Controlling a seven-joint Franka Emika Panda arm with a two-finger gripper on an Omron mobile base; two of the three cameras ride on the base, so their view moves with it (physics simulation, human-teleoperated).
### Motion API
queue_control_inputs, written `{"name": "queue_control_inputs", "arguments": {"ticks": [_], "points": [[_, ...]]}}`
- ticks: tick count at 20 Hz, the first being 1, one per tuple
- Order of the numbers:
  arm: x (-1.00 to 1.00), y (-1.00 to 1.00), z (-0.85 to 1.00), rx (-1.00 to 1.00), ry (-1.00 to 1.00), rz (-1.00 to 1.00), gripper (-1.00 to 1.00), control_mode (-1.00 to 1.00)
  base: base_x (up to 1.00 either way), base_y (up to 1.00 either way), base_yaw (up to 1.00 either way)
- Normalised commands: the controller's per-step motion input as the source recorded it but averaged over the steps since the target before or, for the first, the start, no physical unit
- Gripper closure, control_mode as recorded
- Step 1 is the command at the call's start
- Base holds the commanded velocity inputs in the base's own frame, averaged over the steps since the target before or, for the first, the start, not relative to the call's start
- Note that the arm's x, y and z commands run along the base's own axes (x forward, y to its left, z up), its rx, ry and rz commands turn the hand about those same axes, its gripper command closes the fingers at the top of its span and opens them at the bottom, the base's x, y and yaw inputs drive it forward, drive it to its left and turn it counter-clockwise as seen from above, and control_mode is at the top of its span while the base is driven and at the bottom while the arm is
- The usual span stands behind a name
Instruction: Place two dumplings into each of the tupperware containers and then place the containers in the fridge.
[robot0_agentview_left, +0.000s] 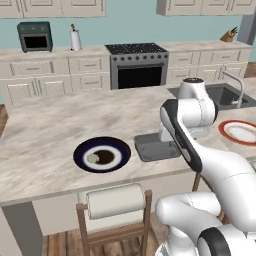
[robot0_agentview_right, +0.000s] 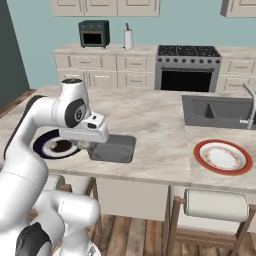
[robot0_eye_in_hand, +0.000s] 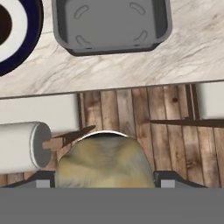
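Note:
My gripper (robot0_eye_in_hand: 105, 180) is shut on a tan speckled dumpling (robot0_eye_in_hand: 105, 159), which bulges between the finger tips. In the right base view the gripper (robot0_agentview_right: 84, 145) hangs at the island counter's front edge, between the dark blue plate (robot0_agentview_right: 44, 141) and a grey tupperware container (robot0_agentview_right: 114, 148). The container (robot0_eye_in_hand: 111, 26) (robot0_agentview_left: 155, 146) has nothing in it. Another dumpling (robot0_agentview_left: 93, 158) (robot0_agentview_right: 51, 146) lies on the blue plate (robot0_agentview_left: 102, 145) beside a dark patch. A tall grey shape (robot0_agentview_left: 248, 25) at the back right is cropped too much to tell whether it is the fridge.
A red-rimmed plate (robot0_agentview_right: 222, 156) (robot0_agentview_left: 240, 131) lies at the right of the counter, near the sink (robot0_agentview_right: 215, 111). Stools with white rolled backs (robot0_agentview_left: 116, 200) (robot0_agentview_right: 215, 205) stand against the counter's front. The oven (robot0_agentview_left: 137, 65) is at the back wall.

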Motion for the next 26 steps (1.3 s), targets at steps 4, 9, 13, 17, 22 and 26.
{"name": "queue_control_inputs", "arguments": {"ticks": [4, 9, 13, 17, 22, 26], "points": [[0.0, 0.0, 0.0, 0.0, 0.0, 0.0, 1.0, 1.0, 0.21, 0.34, 0.0], [0.0, 0.0, 0.0, 0.0, 0.0, 0.0, 1.0, 1.0, 0.29, 0.5, 0.0], [0.19, 0.14, -0.03, -0.01, 0.01, 0.0, 1.0, -1.0, 0.32, 0.42, 0.0], [1.0, 0.22, -0.26, 0.0, 0.09, 0.0, 1.0, -1.0, 0.0, 0.0, 0.0], [0.94, -0.07, -0.29, 0.0, 0.13, 0.01, 1.0, -1.0, 0.0, 0.0, 0.0], [0.72, 0.1, -0.56, 0.0, 0.07, 0.0, 1.0, -1.0, 0.0, 0.0, 0.0]]}}
